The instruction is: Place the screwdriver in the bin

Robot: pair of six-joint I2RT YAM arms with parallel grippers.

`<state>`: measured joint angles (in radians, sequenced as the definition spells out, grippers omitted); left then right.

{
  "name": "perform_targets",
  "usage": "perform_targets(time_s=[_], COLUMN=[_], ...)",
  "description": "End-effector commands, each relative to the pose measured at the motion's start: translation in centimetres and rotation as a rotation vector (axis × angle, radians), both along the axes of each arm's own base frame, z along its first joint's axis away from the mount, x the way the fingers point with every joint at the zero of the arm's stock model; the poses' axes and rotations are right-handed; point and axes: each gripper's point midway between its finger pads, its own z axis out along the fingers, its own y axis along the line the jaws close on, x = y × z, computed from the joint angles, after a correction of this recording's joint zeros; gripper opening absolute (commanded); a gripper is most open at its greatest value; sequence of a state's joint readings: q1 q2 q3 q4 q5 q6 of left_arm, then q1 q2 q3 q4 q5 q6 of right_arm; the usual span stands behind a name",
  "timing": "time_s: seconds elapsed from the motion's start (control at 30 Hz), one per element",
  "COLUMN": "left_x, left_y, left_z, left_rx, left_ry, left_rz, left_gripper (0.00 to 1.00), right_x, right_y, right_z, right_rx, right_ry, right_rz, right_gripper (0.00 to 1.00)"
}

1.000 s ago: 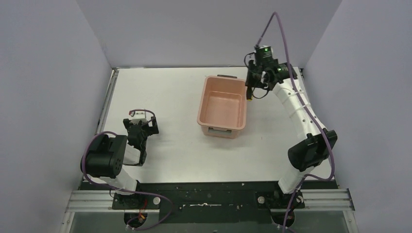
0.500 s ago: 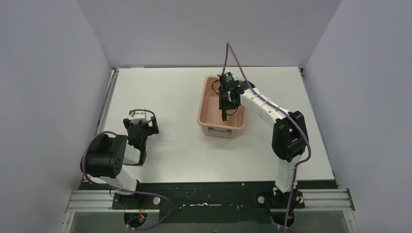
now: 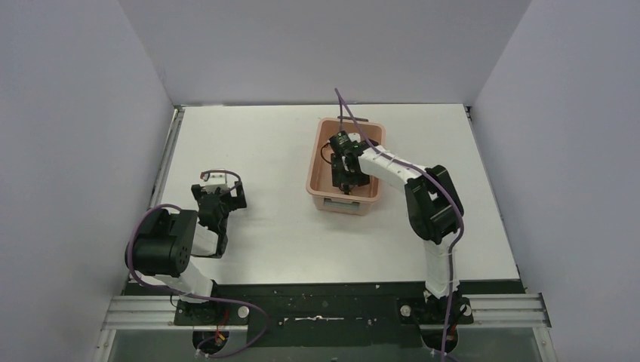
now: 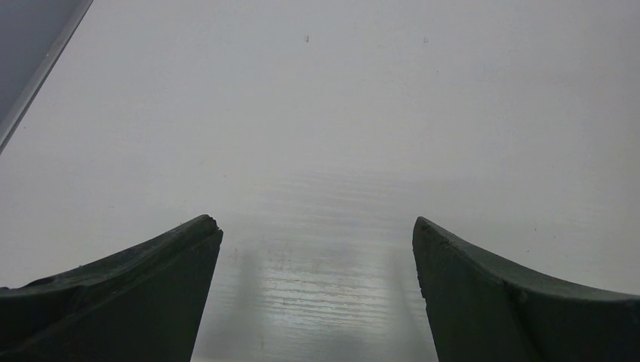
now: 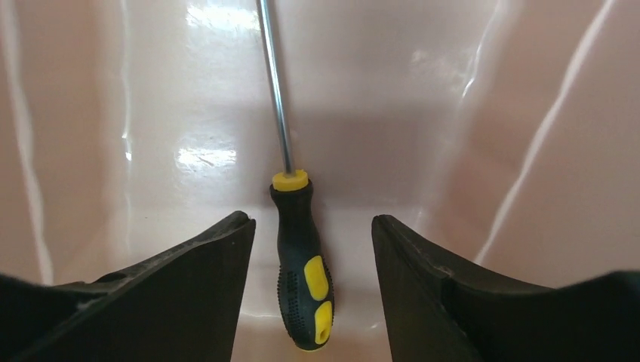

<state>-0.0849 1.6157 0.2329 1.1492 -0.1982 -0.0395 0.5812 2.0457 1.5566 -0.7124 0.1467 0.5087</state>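
Screwdriver [image 5: 303, 265] in bin [image 5: 498, 113], right fingers [image 5: 192, 298] — apart

Right wrist view: the screwdriver [image 5: 301, 260] shaft tip is cut off at the top edge. Top view: the right pincer [image 3: 346, 183] covers it.

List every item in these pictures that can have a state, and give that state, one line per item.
bin, upright on the table, open at the top
screwdriver, lying on the bin floor, not gripped
right tool, open, down inside the bin, fingers either side of the screwdriver handle
left tool, open, empty, above the table
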Motion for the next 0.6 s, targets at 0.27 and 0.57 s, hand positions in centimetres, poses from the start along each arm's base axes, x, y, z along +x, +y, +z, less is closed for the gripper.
perform_targets(time_s=[0.27, 0.57], left_x=[1.2, 1.2], left_y=[0.1, 0.2], left_z=[2.3, 2.3], left_rx=[0.001, 0.001], left_ry=[-0.085, -0.084], left_rz=[0.005, 0.006], left_gripper=[0.97, 0.97], right_x=[2.5, 1.5], right_y=[1.3, -9.6], right_z=[19.9, 27.2], right_rx=[0.081, 0.010], right_ry=[-0.442, -0.853], right_rz=[0.065, -0.034], right_gripper=[0.72, 1.00])
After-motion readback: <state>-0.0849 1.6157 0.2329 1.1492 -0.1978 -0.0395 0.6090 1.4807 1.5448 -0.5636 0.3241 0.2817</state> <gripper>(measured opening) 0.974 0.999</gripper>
